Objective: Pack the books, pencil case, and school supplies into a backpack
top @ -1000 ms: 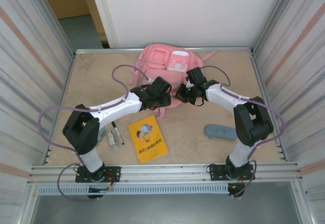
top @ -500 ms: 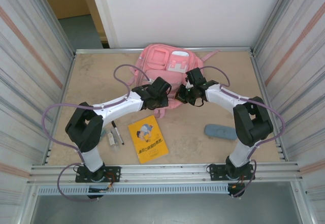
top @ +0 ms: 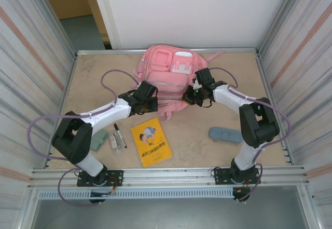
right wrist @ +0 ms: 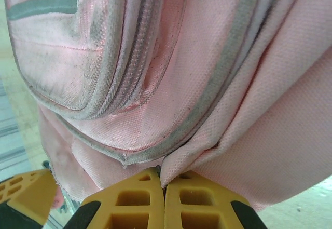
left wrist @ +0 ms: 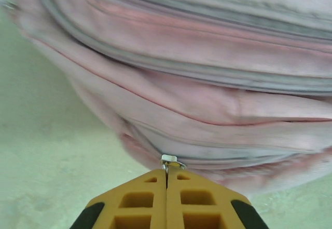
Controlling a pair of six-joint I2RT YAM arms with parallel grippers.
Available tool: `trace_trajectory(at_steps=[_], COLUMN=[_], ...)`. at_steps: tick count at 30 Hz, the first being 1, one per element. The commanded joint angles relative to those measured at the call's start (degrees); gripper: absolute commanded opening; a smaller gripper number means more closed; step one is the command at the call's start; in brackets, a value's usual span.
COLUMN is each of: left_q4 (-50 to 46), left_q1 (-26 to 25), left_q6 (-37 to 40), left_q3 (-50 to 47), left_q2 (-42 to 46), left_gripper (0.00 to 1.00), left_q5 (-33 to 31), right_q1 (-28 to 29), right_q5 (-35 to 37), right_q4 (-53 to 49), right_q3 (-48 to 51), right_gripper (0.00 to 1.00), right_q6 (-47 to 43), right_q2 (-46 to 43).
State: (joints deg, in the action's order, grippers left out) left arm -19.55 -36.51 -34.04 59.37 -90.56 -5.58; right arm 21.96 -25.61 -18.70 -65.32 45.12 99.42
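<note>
Left gripper (top: 148, 95) slid left along the pink backpack (top: 168, 73) near edge since last frame. Yellow booklet (top: 151, 142) lower centre, pencil case (top: 225, 134) lower right, both unpacked. Left clamped on metal zip pull (left wrist: 169, 160); right gripper (right wrist: 164, 179) pinching backpack fabric, frame centre. Risk: tiny pull slips out of the fingertip nip, or bunched fabric jams the zip

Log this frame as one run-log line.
left gripper: shut on zip pull | right gripper: shut on backpack fabric | booklet, pencil case, marker: on table, unpacked
</note>
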Motion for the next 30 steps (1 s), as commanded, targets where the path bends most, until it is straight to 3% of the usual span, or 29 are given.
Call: trace_trajectory(at_steps=[1, 2, 4, 6, 8, 11, 19, 22, 25, 30], left_q4=[2.6, 3.8, 5.5, 8.1, 10.3, 11.1, 15.8, 16.8, 16.4, 17.8], left_q1=[3.6, 3.6, 3.0, 1.9, 0.7, -1.1, -3.1, -3.1, -3.1, -3.0], left_q6=[8.9, 10.4, 13.2, 13.9, 14.0, 13.6, 13.2, 13.2, 13.4, 14.0], left_q3=[-3.4, -3.3, -3.1, -3.3, -3.1, -1.6, -0.2, -0.2, -0.2, -1.9], left_q2=[2.0, 1.8, 1.3, 1.0, 0.7, 0.2, 0.2, -0.3, -0.4, 0.7], left_gripper=[0.00, 0.00, 0.00, 0.00, 0.00, 0.00, 0.00, 0.00, 0.00, 0.00], left_q5=[1.7, 2.8, 6.7, 10.0, 12.8, 15.1, 19.5, 20.1, 20.1, 20.9], right_q1=[-4.3, -5.1, -6.2, -6.9, -6.9, -5.8, 4.3, 7.7, 8.5, 9.2], right_q5=[-2.1, -2.2, -2.3, -2.5, -2.5, -0.9, 1.7, 8.7, 7.9, 6.2], right_q4=[-1.1, -1.5, -1.9, -2.1, -2.6, -4.4, -10.1, -10.1, -6.7, -3.0], right_q3=[-0.6, -0.7, -0.6, -0.5, -0.2, 0.5, -2.6, -2.4, 1.8, 4.6], right_gripper=[0.00, 0.00, 0.10, 0.28, 0.38, 0.46, 0.48, 0.48, 0.48, 0.49], right_q6=[-4.2, -4.6, -5.0, -5.1, -5.0, -6.7, -23.5, -33.9, -49.7, -59.7], right_q2=[0.2, 0.3, 0.3, 0.3, -0.7, -3.8, -6.3, -7.5, -10.2, -10.7])
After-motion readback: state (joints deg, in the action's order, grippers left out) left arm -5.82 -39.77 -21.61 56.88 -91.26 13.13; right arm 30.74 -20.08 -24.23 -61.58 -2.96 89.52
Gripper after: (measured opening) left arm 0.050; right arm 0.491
